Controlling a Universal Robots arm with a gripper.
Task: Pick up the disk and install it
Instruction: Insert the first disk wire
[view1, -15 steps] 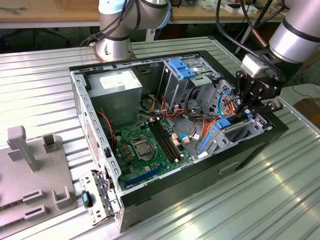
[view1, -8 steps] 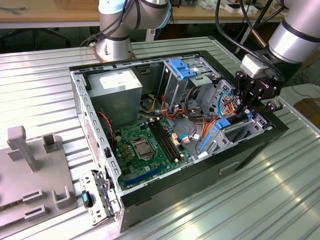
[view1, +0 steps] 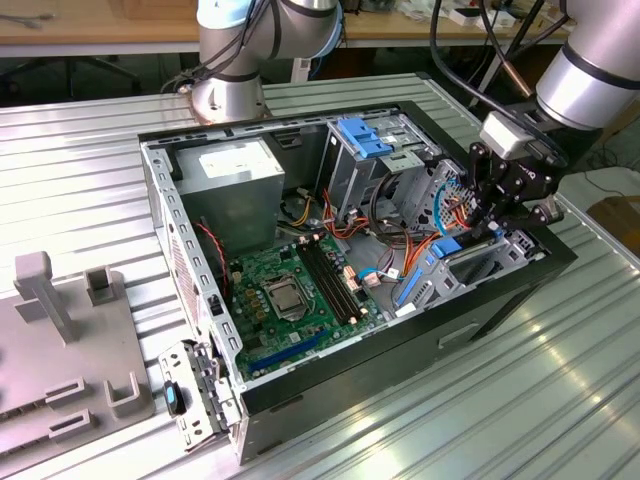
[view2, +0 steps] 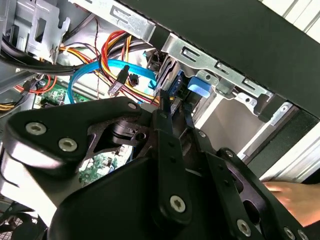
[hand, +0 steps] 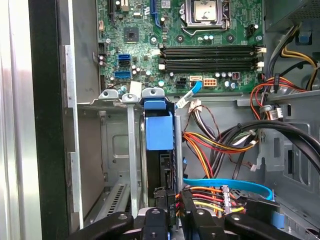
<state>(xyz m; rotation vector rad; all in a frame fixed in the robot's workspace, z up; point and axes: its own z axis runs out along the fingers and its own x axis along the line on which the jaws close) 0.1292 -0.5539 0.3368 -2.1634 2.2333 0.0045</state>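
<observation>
1. The black gripper (view1: 487, 222) hangs inside the open black computer case (view1: 420, 330) at the exterior view's right, over the silver drive bay (hand: 117, 150).
2. Its fingers (hand: 162, 207) are closed on the flat disk with blue plastic frame (hand: 159, 131), which stands on edge in the bay.
3. Orange, yellow and blue cables (hand: 220, 192) lie just beside the fingers.
4. The green motherboard (view1: 290, 295) sits on the case floor.
5. The case rests on a ribbed metal table (view1: 90, 190).
6. A person's hand (view2: 295, 197) appears in the second wrist view.

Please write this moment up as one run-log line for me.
pincer: shut on blue-framed silver metal disk | disk: on edge in drive bay of open black computer case | green motherboard: exposed
</observation>
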